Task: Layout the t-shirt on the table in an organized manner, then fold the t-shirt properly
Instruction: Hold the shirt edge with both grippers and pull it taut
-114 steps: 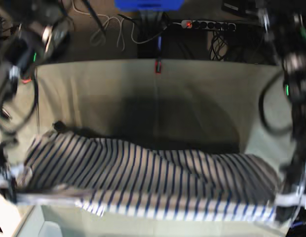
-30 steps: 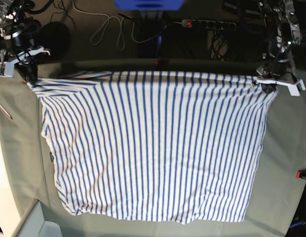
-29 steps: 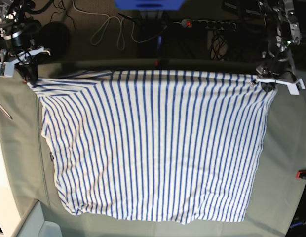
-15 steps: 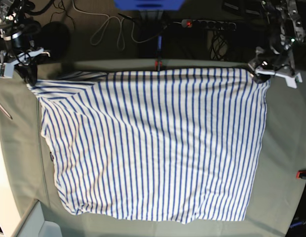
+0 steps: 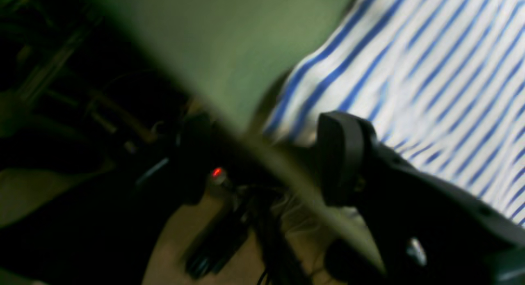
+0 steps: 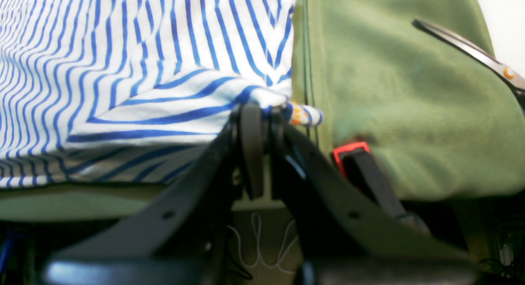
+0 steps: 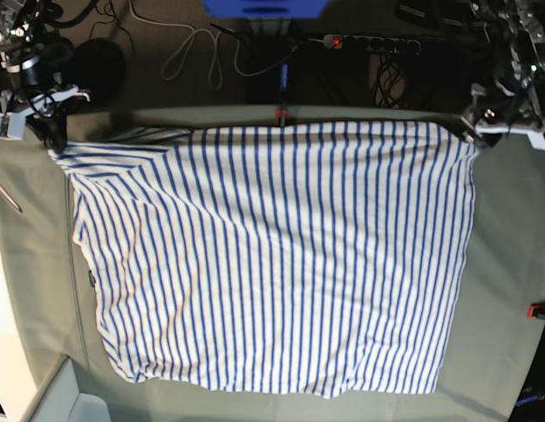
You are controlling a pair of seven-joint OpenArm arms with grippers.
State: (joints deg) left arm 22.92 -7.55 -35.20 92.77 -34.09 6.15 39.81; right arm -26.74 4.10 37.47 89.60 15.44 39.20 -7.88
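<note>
The white, blue-striped t-shirt [image 7: 272,255] lies spread flat on the grey-green table [image 7: 510,229]. At the shirt's far left corner in the base view, my right gripper [image 7: 51,138] is shut on the cloth. The right wrist view shows that pinched corner bunched between the closed fingers of the right gripper [image 6: 262,110], with the t-shirt [image 6: 143,67] stretching away over the table [image 6: 410,104]. My left gripper [image 7: 494,125] hovers just off the far right corner. In its wrist view the left gripper [image 5: 266,158] stands open with nothing in it, beside the t-shirt [image 5: 410,71] at the edge of the table [image 5: 229,43].
Red clamps sit at the table's far edge [image 7: 281,115] and right edge [image 7: 541,309], and another clamp [image 6: 350,150] is next to my right gripper. A thin metal bar [image 6: 471,51] lies on the table beside the t-shirt. A power strip [image 7: 369,42] and cables [image 7: 198,48] lie on the floor beyond.
My left gripper opened, let go of the far right corner and drew away to the right. That corner settled on the table. The right gripper kept its hold.
</note>
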